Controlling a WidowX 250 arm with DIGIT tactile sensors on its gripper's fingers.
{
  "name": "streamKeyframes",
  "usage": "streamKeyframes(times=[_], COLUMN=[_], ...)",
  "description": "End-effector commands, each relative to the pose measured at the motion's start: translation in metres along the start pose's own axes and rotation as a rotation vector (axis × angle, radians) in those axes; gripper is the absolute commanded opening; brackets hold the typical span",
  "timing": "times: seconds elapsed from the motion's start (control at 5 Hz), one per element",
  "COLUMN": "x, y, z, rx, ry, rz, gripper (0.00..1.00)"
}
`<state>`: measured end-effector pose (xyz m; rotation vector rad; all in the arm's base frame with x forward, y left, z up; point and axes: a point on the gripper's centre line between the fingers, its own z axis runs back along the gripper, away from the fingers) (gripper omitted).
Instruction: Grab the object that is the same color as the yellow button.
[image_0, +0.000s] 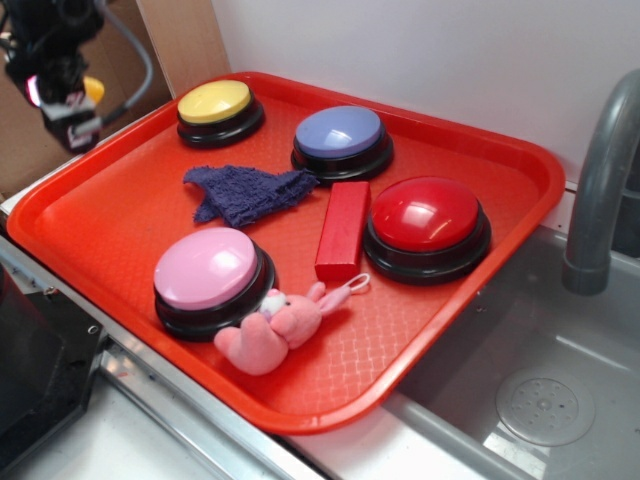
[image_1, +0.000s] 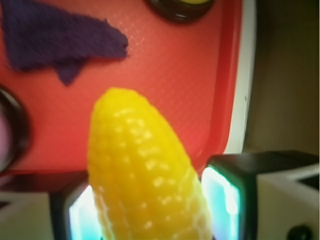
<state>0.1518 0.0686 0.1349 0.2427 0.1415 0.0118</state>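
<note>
Ridged yellow corn-cob toy (image_1: 147, 180), rounded tip outward, sits pinched in the tool (image_1: 150, 210).

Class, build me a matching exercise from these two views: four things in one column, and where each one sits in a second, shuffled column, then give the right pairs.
Things:
1. toy corn
2. pink plush bunny
3. red block
4. purple cloth

Places:
A. between the blue button and the red button
B. held in the tool, raised off the red tray
C. against the pink button
D. flat, near the yellow button

Pairs: 1-B, 2-C, 3-A, 4-D
</note>
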Motion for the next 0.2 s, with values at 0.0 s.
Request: streamKeyframes(times=[0.0], x=[0.0109], y=[-0.0161], z=[0.0524], rx=[-0.157], ry=[-0.065], rz=[0.227], gripper=[0.0])
